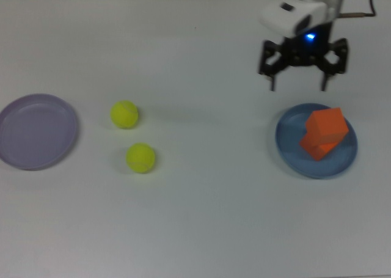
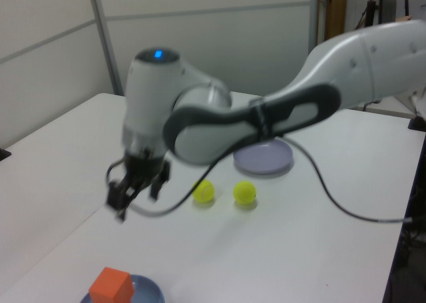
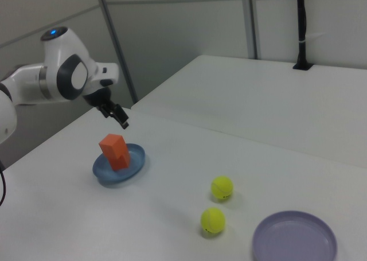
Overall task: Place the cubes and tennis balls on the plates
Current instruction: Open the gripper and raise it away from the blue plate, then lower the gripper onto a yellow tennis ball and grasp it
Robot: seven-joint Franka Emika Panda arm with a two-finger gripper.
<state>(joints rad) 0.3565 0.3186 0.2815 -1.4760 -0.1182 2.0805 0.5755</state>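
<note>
Hovering above the blue plate [image 1: 291, 153] and stacked cubes [image 1: 325, 133], the fingers [image 1: 272, 76] hang spread, empty.

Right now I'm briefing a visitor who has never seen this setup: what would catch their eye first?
Probably the two orange cubes, one stacked on the other on the blue plate at the top view's right, with the open, empty pincer hanging above and behind them. Next, two tennis balls lie loose on the white table, beside an empty lavender plate at the top view's left.
</note>
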